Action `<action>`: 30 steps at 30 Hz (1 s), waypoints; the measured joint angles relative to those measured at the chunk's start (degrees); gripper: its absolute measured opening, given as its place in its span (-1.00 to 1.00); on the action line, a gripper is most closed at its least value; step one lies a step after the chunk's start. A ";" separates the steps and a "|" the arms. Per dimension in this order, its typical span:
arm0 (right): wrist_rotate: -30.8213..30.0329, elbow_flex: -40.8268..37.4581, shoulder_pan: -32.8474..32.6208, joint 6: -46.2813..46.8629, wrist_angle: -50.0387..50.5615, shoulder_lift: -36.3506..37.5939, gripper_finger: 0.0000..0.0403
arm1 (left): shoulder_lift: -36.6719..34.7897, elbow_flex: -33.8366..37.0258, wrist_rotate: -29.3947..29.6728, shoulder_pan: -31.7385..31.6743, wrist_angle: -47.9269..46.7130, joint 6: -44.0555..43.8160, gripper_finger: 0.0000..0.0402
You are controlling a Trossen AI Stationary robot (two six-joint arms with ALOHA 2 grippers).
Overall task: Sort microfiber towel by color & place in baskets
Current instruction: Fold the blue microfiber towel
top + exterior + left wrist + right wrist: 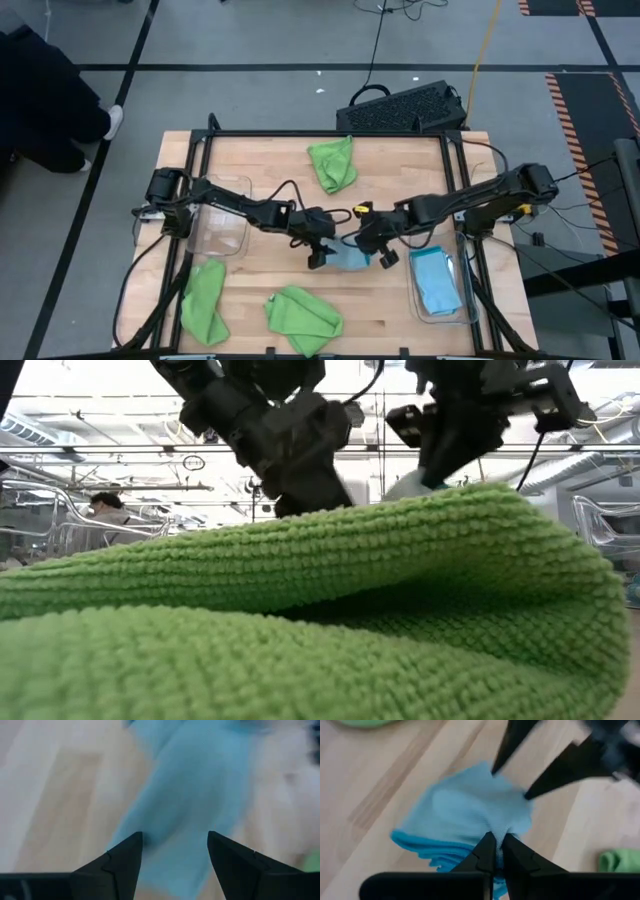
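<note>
Blue towel (470, 815) pinched by right gripper (496, 851), left gripper (175, 855) open just above

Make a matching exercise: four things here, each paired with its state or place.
Things:
1. left hand
2. right hand
3. left basket
4. right basket

States:
A. holds a folded blue towel
B. open over the blue towel at mid-table
C. no towel inside
D. shut on the mid-table towel

Pairs: 1-B, 2-D, 3-C, 4-A

High view looks straight down; low view sits behind a green towel (300, 620); both wrist views close on the blue towel (465, 815)
</note>
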State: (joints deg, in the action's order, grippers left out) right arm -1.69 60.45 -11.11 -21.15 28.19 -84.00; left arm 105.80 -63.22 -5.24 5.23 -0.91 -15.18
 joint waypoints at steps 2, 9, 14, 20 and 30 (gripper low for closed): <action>0.00 0.00 0.00 -0.56 -1.25 0.76 -0.92 | 0.00 0.00 3.19 -0.02 -2.00 -1.86 0.13; 0.48 0.02 -0.26 -0.61 0.77 1.14 -0.92 | 0.00 0.00 6.41 0.10 -2.88 -5.09 0.13; 2.02 -0.06 -0.21 0.98 3.82 0.94 -0.92 | -0.08 0.00 2.55 0.52 -2.29 -4.92 0.13; 2.01 -3.97 2.80 7.80 3.45 -0.44 -0.92 | -0.13 0.00 -2.43 0.58 -2.68 -7.96 0.13; 2.18 -5.99 11.43 17.00 4.74 -3.61 -0.92 | -0.15 0.00 -2.24 0.79 -3.65 -13.89 0.13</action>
State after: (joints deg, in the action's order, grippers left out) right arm 0.49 54.46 0.32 -4.15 32.93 -87.62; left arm 105.65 -63.22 -7.48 6.03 -4.56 -29.07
